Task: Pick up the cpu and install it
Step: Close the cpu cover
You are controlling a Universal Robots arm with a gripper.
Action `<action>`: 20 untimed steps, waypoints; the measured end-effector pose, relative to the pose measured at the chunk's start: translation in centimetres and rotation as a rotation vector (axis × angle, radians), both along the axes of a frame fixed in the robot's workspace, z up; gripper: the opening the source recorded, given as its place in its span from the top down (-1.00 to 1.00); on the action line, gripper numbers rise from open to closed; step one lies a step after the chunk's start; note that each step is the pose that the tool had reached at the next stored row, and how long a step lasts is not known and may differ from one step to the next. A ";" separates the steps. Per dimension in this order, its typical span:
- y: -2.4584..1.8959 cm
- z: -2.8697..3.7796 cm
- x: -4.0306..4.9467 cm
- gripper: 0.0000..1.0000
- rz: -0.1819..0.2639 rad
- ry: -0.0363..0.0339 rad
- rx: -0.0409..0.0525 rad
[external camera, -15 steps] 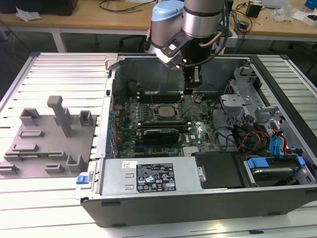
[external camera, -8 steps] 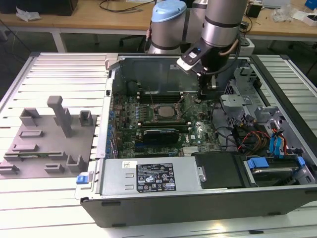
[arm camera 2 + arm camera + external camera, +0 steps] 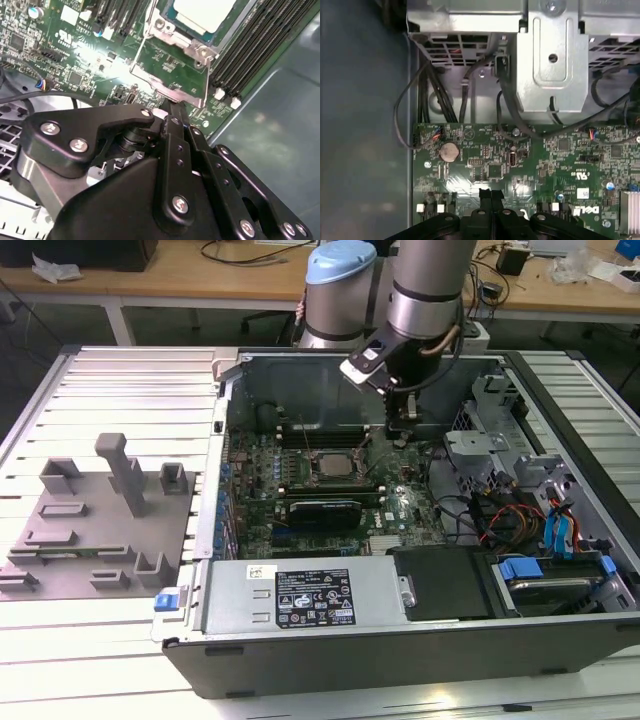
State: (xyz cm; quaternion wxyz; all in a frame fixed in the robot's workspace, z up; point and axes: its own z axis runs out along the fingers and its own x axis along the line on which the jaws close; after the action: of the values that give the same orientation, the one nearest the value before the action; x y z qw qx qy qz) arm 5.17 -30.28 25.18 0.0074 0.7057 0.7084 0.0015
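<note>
Black linkage arms of my pincer (image 3: 172,106) crowd the foreground in both wrist views. Its two fingers are pressed together at the tips with nothing between them. They point down at the green motherboard (image 3: 520,165) from close above; whether the tips touch the board I cannot tell.

The cpu (image 3: 202,12), pale silver-white on top, lies flat inside the socket, just beyond my fingertips in the second wrist view. The socket's metal retention frame (image 3: 175,91) is open, hinged away from the cpu on the side toward my pincer, and bare green board shows through it. Rows of dark memory slots (image 3: 250,45) run alongside the socket.

In the first wrist view a round coin cell (image 3: 449,151) sits on the board ahead of the fingers. Beyond it, bundles of cable rise to a bright metal drive cage (image 3: 550,65).

In the exterior view I hang over the open computer case (image 3: 400,665), which lies on its side on the slatted table (image 3: 100,670). My pincer is just to the exterior view's right of the socket where the cpu sits. Grey plastic fixture blocks (image 3: 110,505) stand on the table well to the exterior view's left of the case. A power supply (image 3: 300,600) with a large black label runs along the case's near edge.
</note>
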 end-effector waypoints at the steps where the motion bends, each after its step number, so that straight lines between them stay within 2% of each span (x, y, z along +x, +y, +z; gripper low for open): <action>1: 0.05 0.00 -0.12 0.79 0.000 0.0000 0.0000; 4: 0.41 0.00 -1.43 0.79 0.000 0.0000 -0.0006; 5: 0.66 0.00 -2.47 0.79 0.000 0.0000 -0.0017; 6: 0.82 0.00 -3.04 0.79 0.000 0.0000 -0.0024; 7: 0.90 0.00 -3.27 0.79 0.000 0.0000 -0.0031; 11: 0.90 0.00 -3.27 0.79 0.000 0.0003 -0.0037; 12: 0.91 -0.07 -3.27 0.79 0.000 0.0247 -0.0025; 18: 0.91 -0.38 -4.60 0.79 0.003 0.0254 -0.0053; 20: 0.89 -0.91 -5.28 0.79 0.003 0.0254 -0.0065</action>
State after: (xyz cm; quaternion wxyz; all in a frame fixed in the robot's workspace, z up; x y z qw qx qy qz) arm -0.11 -29.38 24.27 0.0007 0.7046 0.7095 -0.0097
